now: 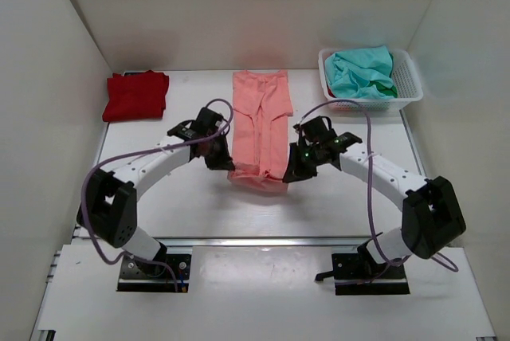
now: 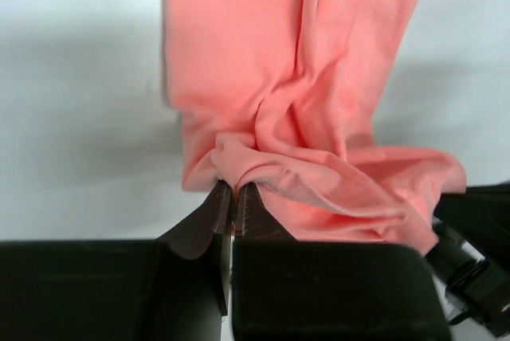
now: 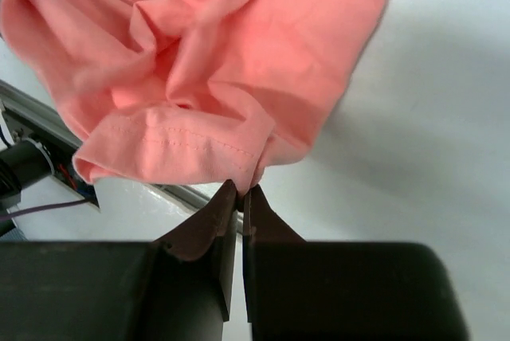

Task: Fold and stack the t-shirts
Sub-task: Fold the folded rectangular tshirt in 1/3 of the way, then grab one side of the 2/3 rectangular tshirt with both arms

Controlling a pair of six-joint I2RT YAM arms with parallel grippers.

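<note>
White walls (image 1: 239,14) enclose a white table (image 1: 191,205), where left gripper (image 2: 233,197) and right gripper (image 3: 241,196) each clamp a near corner of the salmon-pink t-shirt (image 1: 259,118) lying centre. Deep red t-shirt (image 1: 137,96) sits far left; teal-green t-shirt (image 1: 362,70) fills the far-right basket (image 1: 411,82).

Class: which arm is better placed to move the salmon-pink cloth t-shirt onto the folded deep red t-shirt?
Likely left. The deep red t-shirt lies far left, on that arm's side. The left gripper and right gripper each pinch the salmon-pink t-shirt at its near hem; the right would reach across.
</note>
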